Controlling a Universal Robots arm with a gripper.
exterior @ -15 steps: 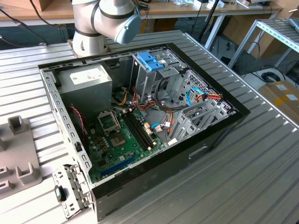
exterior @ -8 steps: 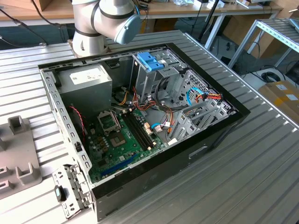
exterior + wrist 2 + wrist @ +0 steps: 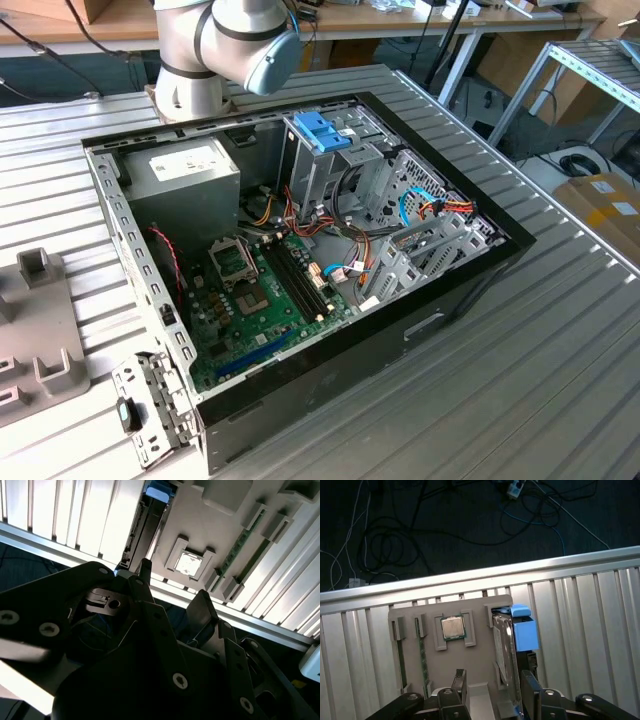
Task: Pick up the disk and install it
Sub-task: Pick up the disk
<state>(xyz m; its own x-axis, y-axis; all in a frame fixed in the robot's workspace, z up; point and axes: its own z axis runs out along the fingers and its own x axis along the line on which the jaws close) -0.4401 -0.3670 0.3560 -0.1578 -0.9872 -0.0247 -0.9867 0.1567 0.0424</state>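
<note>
The jaws are seen spread apart with nothing clamped between them. In the first wrist view the gripper (image 3: 493,680) is poised over a grey holder (image 3: 410,615), and its dark fingers (image 3: 459,679) are set either side of the near end of the disk (image 3: 503,650). The disk is stood on its edge in a slot of the holder, closer to one finger than to the other; whether it is touched by that finger cannot be told. Its long axis is laid along the ribs of the metal table (image 3: 600,645), and the end capped by the light-blue carrier rail (image 3: 525,630) is pointed away from the gripper, toward the table's edge. The same arrangement is shown in the second wrist view, where the disk (image 3: 145,527) is seen beyond the open gripper (image 3: 174,580). Beside the disk, a square processor chip (image 3: 453,628) is laid flat in a recess of the holder, and memory sticks (image 3: 423,655) are stood on edge in narrow slots. Past the table's edge, cables (image 3: 395,545) are strewn over a dark floor. In the exterior view the arm (image 3: 225,40) is found at the top of the frame, left of centre, and an open computer case (image 3: 470,280) is set in the middle, with a motherboard (image 3: 255,300) in its lower left part and a deeper-blue latch (image 3: 322,130) on a silver cage toward the upper middle.
</note>
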